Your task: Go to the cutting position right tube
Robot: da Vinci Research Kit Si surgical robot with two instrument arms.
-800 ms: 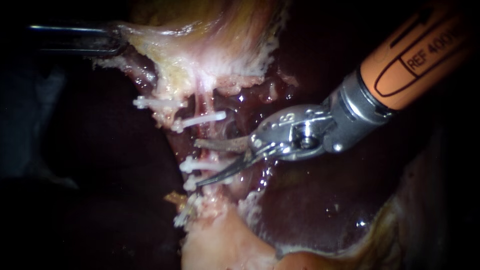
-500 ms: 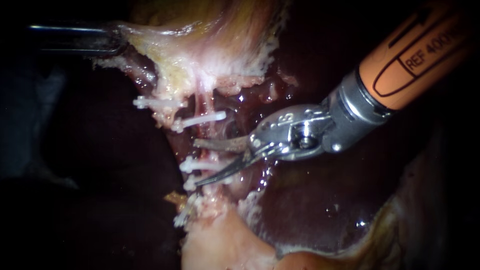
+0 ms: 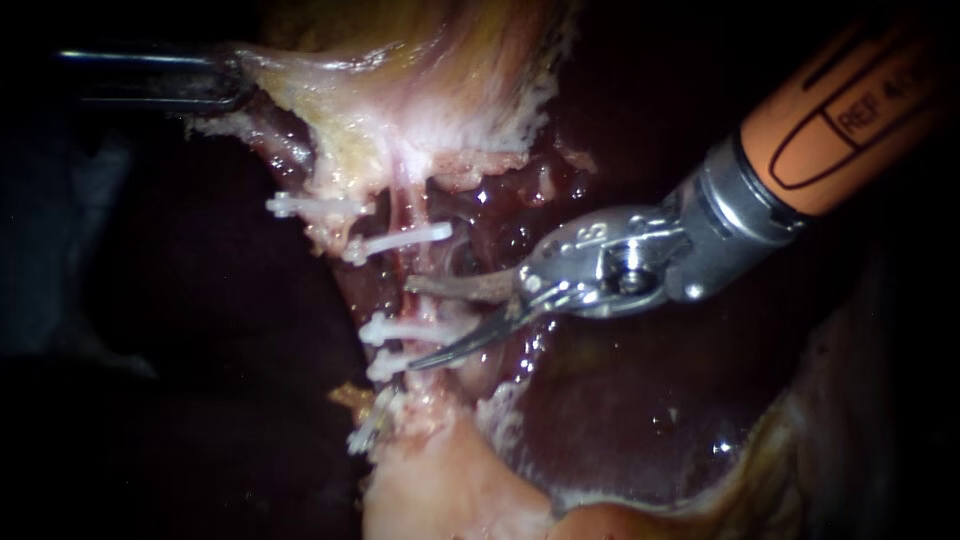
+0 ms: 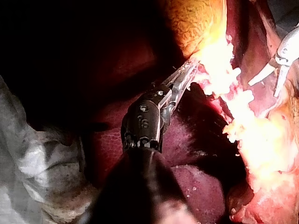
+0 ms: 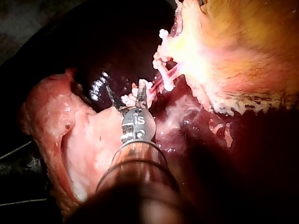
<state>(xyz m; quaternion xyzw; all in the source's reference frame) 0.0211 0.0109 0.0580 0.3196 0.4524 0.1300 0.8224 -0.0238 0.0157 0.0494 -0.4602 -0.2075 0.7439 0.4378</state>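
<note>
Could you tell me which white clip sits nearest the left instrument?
The topmost clip, leftmost of the upper pair; the other clips lie lower.

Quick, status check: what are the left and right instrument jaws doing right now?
Dark-shafted left instrument: jaws shut on the pale yellowish-pink tissue.
Orange-shafted right instrument: curved metal blades open, gripping nothing.

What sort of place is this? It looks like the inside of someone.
Most likely a surgical robot's practice bench. The left instrument holds the pale gallbladder, and the right instrument, its jaws open, works by the white clips. The dark red liver lies around them.
</note>
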